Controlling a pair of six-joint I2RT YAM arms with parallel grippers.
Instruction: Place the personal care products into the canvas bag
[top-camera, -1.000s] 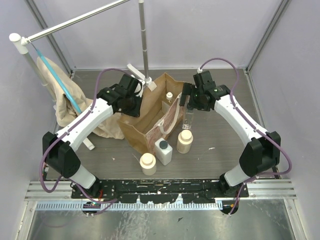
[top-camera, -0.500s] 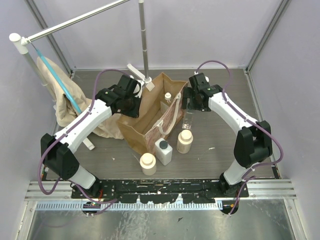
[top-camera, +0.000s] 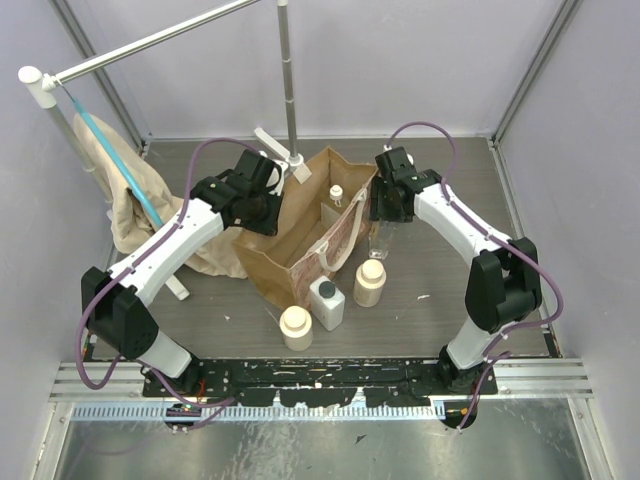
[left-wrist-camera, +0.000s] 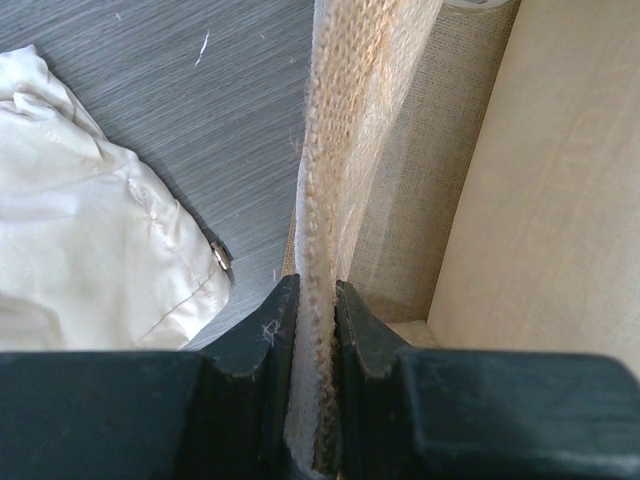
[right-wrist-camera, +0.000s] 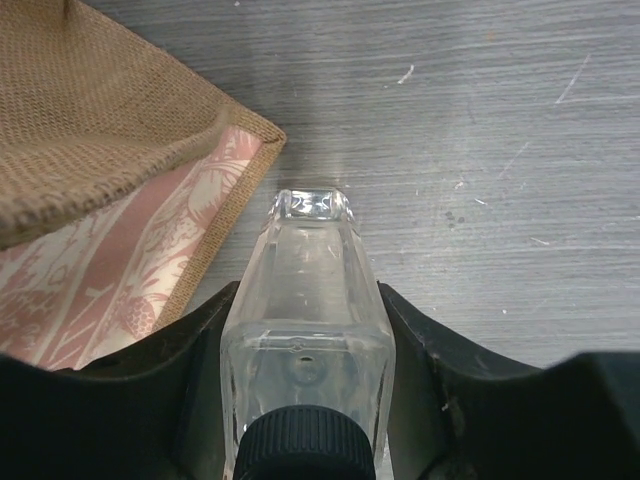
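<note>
The canvas bag (top-camera: 290, 240) stands open mid-table, printed side facing right. My left gripper (top-camera: 262, 208) is shut on its left rim; the woven edge (left-wrist-camera: 335, 150) sits pinched between the fingers (left-wrist-camera: 316, 292). My right gripper (top-camera: 386, 208) is beside the bag's right wall, shut on the slim clear bottle (top-camera: 378, 240). Both fingers press the sides of that bottle (right-wrist-camera: 308, 250) just below its black cap, and it stands on the table. A beige white-capped bottle (top-camera: 337, 196) is inside the bag. In front stand two cream round bottles (top-camera: 296, 326) (top-camera: 369, 283) and the white square dark-capped one (top-camera: 326, 303).
A beige cloth with a blue strap (top-camera: 130, 200) hangs from a rack at the left, close to my left arm; it shows as white fabric (left-wrist-camera: 90, 250) in the left wrist view. A metal pole (top-camera: 289, 90) rises behind the bag. The bag's printed corner (right-wrist-camera: 150, 260) lies just left of the clear bottle.
My right gripper has shifted slightly left over the clear bottle and its jaws have closed in on the bottle's sides. The left gripper and the bag have not moved.
</note>
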